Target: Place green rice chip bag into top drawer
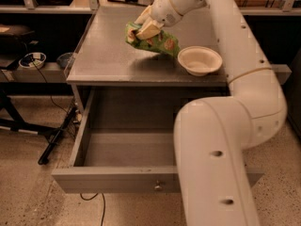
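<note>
The white arm (211, 164) fills the right half of the camera view, rising from the foreground and bending back over the grey surface (108, 60). Below that surface the top drawer (108, 180) stands pulled well out, its box open to the camera and its small knob (157, 187) at the front panel's centre; the arm's lower link hides the drawer's right part. On the surface's right side sits a white bowl (200, 60). Just beside it, to the left, hangs the green rice chip bag (157, 41), tilted, its upper-left end raised and its lower-right corner close to the bowl's rim. The claw (146, 26) is clamped on that raised end, its tan fingers (148, 31) pinching the crinkly film.

The bag looks lifted but not yet carried toward the drawer. The grip is on one end only, so the slack pouch may swing or slip out if the arm moves fast. Its trailing corner could drag the bowl along or knock it off the surface's edge. On the way down, the bag could catch on the front lip of the surface, or land on the drawer's wall instead of inside. The arm's own bulk crowds the drawer's right side, so a release there risks a miss.
</note>
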